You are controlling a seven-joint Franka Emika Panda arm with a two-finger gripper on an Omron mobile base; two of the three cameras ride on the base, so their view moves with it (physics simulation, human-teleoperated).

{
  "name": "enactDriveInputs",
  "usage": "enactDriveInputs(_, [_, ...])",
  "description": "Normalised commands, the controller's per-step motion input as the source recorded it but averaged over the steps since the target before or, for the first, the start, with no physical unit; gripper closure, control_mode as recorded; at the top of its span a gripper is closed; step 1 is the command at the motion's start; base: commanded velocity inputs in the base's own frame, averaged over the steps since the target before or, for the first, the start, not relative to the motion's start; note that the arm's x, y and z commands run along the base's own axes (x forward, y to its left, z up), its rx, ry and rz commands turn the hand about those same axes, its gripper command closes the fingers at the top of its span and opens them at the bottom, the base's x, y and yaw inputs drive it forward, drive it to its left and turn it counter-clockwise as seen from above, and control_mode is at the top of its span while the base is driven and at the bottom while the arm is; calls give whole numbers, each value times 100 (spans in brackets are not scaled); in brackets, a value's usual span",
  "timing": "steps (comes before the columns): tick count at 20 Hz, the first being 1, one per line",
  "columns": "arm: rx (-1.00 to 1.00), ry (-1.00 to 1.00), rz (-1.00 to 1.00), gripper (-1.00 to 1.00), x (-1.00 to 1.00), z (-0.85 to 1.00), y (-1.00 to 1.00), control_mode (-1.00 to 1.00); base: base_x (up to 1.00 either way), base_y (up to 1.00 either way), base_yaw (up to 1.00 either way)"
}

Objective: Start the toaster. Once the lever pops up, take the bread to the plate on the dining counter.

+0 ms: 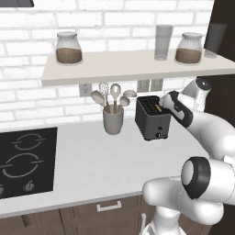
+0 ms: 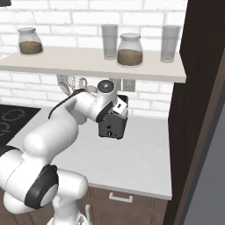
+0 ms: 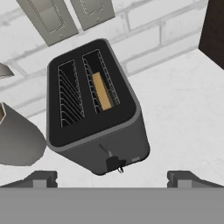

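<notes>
In the left base view, a black cooktop (image 1: 25, 160) fills the lower left of the frame, set into the grey-white counter (image 1: 101, 170). Right of it, near the middle, a grey utensil cup (image 1: 113, 120) holds spoons and a whisk against the white brick wall. Just beside the cup, right of centre, stands the toaster (image 1: 153, 117), dark and boxy, with the bread (image 1: 158, 108) showing as a thin tan edge in one of its top slots. The white arm rises from the lower right and reaches to the toaster's right side. Across the top of the frame a shelf (image 1: 133, 66) carries two jars of brown stuff and two tall glasses.

In the right base view, the arm comes up from the lower left and its wrist covers the upper part of the toaster (image 2: 113, 126) at the centre of the frame.

In the hand view, the toaster (image 3: 94, 109) sits in the middle, tilted, with the bread (image 3: 102, 91) sunk in the right slot and a small dark lever (image 3: 113, 163) low on its near end. The gripper (image 3: 111, 179) hangs at the bottom edge, its two fingertips spread wide apart, holding nothing, on either side of that near end.
</notes>
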Motion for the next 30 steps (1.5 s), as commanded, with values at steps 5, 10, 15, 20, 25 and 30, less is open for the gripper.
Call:
enactDriveInputs(5, [0, 0, 0, -100, 0, 0, 0, -100, 0, 0, 0])
enactDriveInputs(10, [0, 0, 0, -100, 0, 0, 0, -100, 0, 0, 0])
enactDriveInputs(15, [0, 0, 0, -100, 0, 0, 0, -100, 0, 0, 0])
enactDriveInputs(20, [0, 0, 0, -100, 0, 0, 0, -100, 0, 0, 0])
enactDriveInputs(25, [0, 0, 0, -100, 0, 0, 0, -100, 0, 0, 0])
enactDriveInputs(30, [0, 0, 0, -100, 0, 0, 0, -100, 0, 0, 0])
